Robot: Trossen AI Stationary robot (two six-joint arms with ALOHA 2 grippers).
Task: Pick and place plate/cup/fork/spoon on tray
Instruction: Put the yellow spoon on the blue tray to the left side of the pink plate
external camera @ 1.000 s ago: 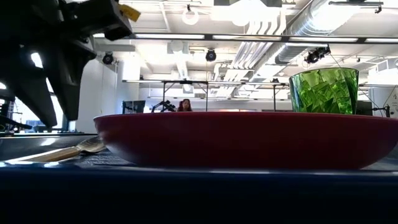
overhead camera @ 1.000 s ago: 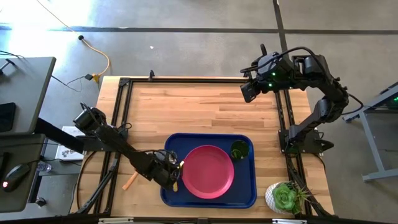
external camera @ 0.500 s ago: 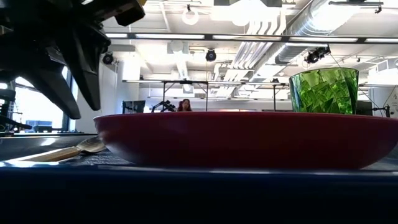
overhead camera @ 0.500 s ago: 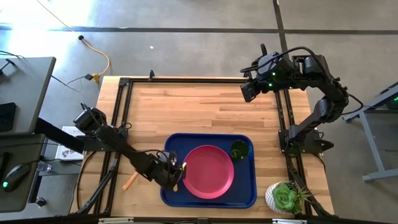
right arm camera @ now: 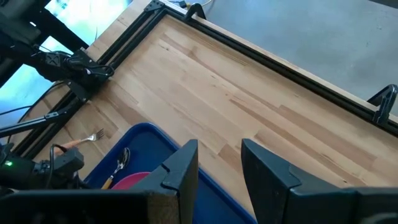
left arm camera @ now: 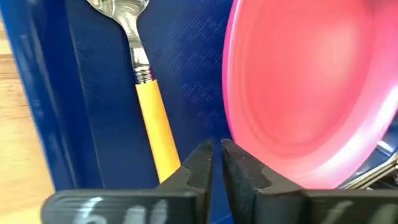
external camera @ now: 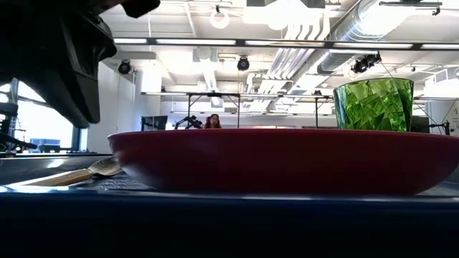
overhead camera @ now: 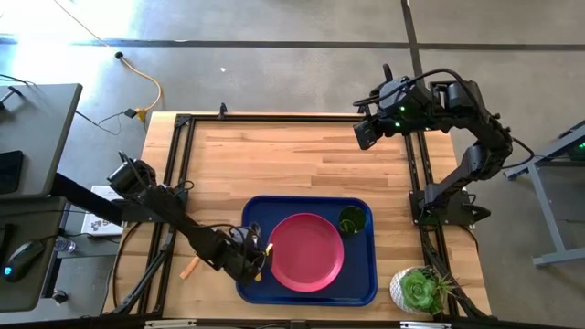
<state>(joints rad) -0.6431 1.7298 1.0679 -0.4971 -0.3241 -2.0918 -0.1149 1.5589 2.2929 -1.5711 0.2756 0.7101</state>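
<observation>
Blue tray (overhead camera: 361, 283) holds plate (overhead camera: 306, 252), cup (overhead camera: 351, 219), spoon (left arm camera: 146, 93); fork (right arm camera: 87, 139) left on table, lower left. Left gripper (left arm camera: 214, 163) fingers pressed together, empty; right gripper (right arm camera: 219, 163) spread, upper right.

pink-red plate (overhead camera: 305, 251), dark blue tray (overhead camera: 362, 285), green faceted cup (external camera: 373, 104), yellow-handled silver spoon (left arm camera: 144, 81)
</observation>
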